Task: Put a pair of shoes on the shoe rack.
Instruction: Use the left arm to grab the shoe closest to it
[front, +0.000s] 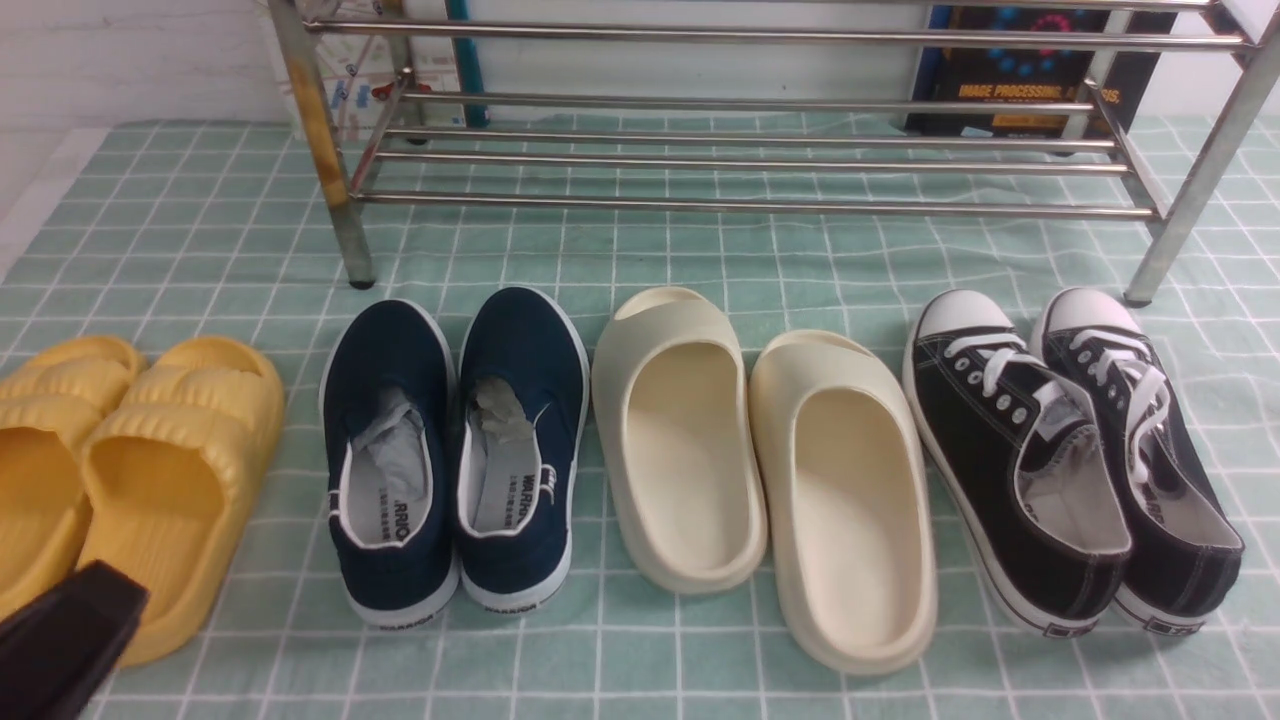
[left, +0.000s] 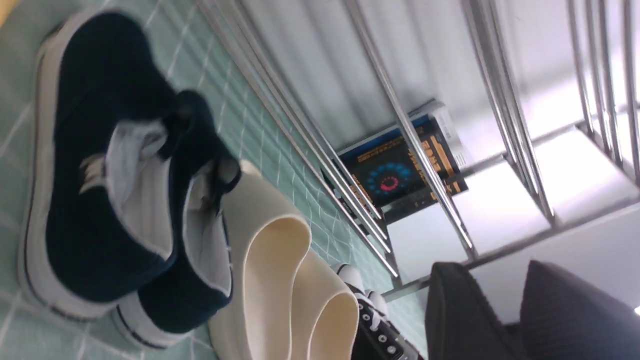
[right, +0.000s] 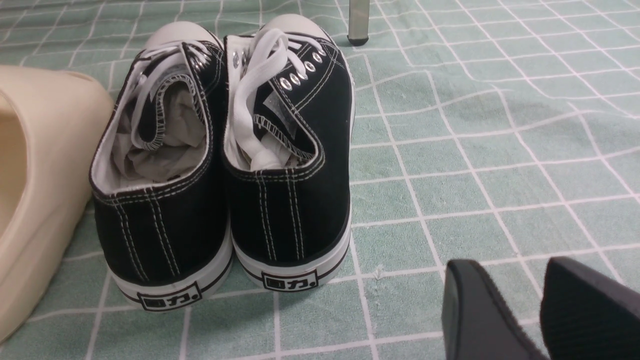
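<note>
Green checked cloth (front: 700, 250) covers the whole surface, with a white wall behind.

- Rack (front: 740, 205) stands along the far edge. It is steel tube, and its left leg is rust-stained. No shoe sits on the bars that show. A book (front: 1030, 70) leans behind it toward the far right corner.
- Four pairs line the near edge, toes toward the rack. Yellow slides (front: 190, 420) are at the near left corner. The navy pair (front: 520, 350) comes next, left of middle, then the cream slides (front: 680, 440). Black sneakers (front: 1010, 430) lie by the right edge.
- The navy shoes lie flat on the cloth, sides touching, heels toward the near edge and just short of the rack's left leg.

Contents:
- Each navy shoe has grey paper (front: 400, 440) stuffed in the toe, and the heel half is open down to the white lining.
- The black sneakers are also paper-stuffed.
- Both pairs of slides are hollow.

Handling (judged):
- The shoes look light.
- The canvas upper is soft and would crumple under a pinch across the top.
- The rubber sole is stiffer and grippy, not slick.
- The inner sides are blocked where the shoes touch.
- The heel collar looks like the best hold, with one finger inside the opening and one outside the heel.
- A held shoe may hang toe-down and catch on the front bar.

Grippers:
- Left gripper (left: 495, 295) is at the near left corner, above a yellow slide's heel. Its fingers are parted and hold nothing.
- Right gripper (right: 510, 285) hangs near the black sneakers' heels, on the right-edge side. It has a gap between its fingers and is also empty.
</note>
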